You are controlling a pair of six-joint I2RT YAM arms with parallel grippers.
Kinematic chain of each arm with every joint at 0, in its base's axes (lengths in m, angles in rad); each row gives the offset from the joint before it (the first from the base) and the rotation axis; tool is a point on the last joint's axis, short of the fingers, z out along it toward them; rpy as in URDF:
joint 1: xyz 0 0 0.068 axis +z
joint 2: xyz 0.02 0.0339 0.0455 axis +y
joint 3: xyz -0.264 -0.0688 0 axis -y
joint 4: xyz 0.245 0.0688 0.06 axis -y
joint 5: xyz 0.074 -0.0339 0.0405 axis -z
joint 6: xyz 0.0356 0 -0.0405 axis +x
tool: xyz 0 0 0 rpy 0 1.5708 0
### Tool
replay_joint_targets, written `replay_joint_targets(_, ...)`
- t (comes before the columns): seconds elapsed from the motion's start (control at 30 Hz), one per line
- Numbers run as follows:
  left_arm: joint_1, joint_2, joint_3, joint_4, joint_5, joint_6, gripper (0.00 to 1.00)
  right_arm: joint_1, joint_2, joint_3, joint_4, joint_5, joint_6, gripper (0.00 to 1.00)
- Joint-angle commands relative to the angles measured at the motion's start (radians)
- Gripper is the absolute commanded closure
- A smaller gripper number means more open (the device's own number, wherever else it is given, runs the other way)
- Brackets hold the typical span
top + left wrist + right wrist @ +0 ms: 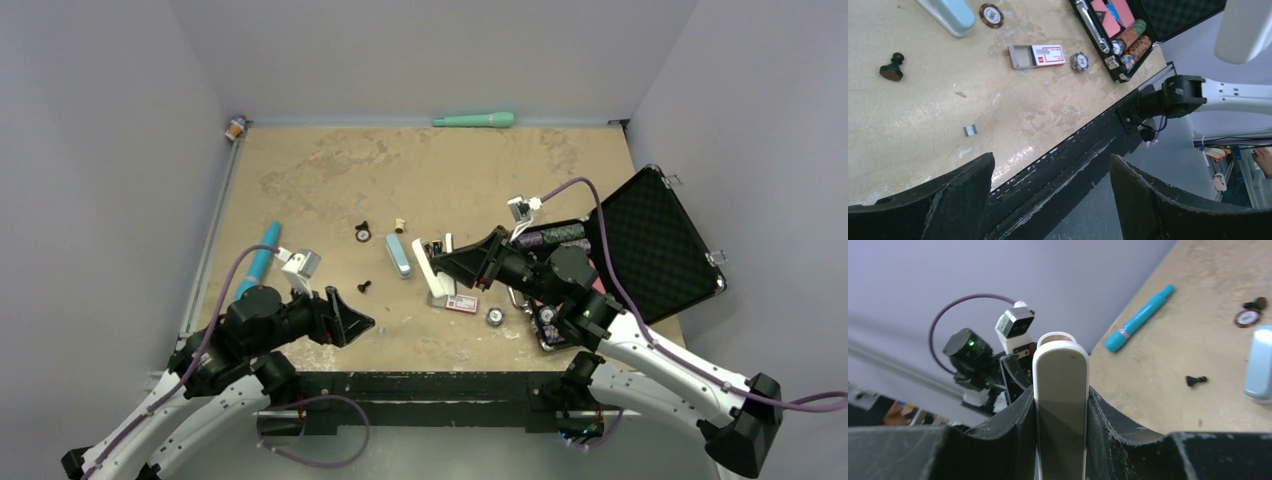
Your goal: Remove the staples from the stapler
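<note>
I am watching the small slim stapler (428, 268) near the middle of the tan tabletop (330, 180). The white stapler (1061, 375) is sitting clamped between the black fingers of the right gripper (447, 265), which is pressing on it from both sides. A separate light blue object (398, 255) is lying flat on the table just to the left of the white one. The left gripper (1050, 165) is hanging over the near edge of the table, its fingers spread wide and holding nothing. The staples (970, 130), a tiny silvery-grey metal strip, are lying loose on the bare table, apart from the stapler. They are sitting between a black chess pawn (892, 66) and the near edge, close to the left gripper. A small flat box with a red-and-white label (1038, 55) is lying further right with a poker chip (1079, 62) just beside it. An open black foam-lined case (650, 245) is resting at the right edge. A bright blue marker pen (260, 258) is lying on the left side, and a long teal pen (475, 119) is lying along the far wall.
</note>
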Motion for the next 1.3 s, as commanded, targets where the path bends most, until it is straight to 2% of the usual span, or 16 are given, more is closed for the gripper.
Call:
replay_joint_targets(0.0, 0.001, -0.082, 0.04, 0.042, 0.042, 0.08, 0.12, -0.022, 0.039, -0.061, 0.385, -0.224, 0.088, 1.0)
replay_joint_targets(0.13, 0.0, -0.157, 0.06, 0.07, 0.065, 0.102, 0.14, -0.025, 0.129, -0.091, 0.635, -0.315, 0.193, 1.0)
replay_joint_targets(0.27, 0.001, -0.139, 0.154, 0.104, 0.204, 0.163, 0.15, -0.023, 0.275, -0.063, 1.01, -0.451, 0.336, 1.0)
replay_joint_targets(0.33, 0.002, -0.14, 0.183, 0.148, 0.257, 0.174, 0.12, -0.019, 0.351, -0.033, 1.18, -0.503, 0.435, 1.0)
replay_joint_targets(0.43, 0.002, -0.145, 0.224, 0.185, 0.291, 0.191, 0.1, -0.018, 0.457, -0.002, 1.413, -0.513, 0.57, 1.0)
replay_joint_targets(0.57, 0.001, -0.147, 0.243, 0.242, 0.318, 0.209, 0.09, -0.006, 0.617, 0.089, 1.64, -0.5, 0.725, 1.0)
replay_joint_targets(0.7, 0.001, -0.154, 0.215, 0.348, 0.327, 0.205, 0.1, 0.028, 0.688, 0.174, 1.653, -0.461, 0.76, 1.0)
replay_joint_targets(0.87, 0.001, -0.109, 0.234, 0.324, 0.193, 0.207, 0.1, 0.053, 0.7, 0.225, 1.61, -0.426, 0.736, 1.0)
replay_joint_targets(0.97, 0.001, -0.092, 0.22, 0.355, 0.127, 0.168, 0.14, 0.054, 0.704, 0.225, 1.608, -0.41, 0.728, 1.0)
replay_joint_targets(1.27, 0.001, -0.027, 0.124, 0.596, 0.193, 0.071, 0.13, 0.074, 0.714, 0.215, 1.596, -0.382, 0.692, 1.0)
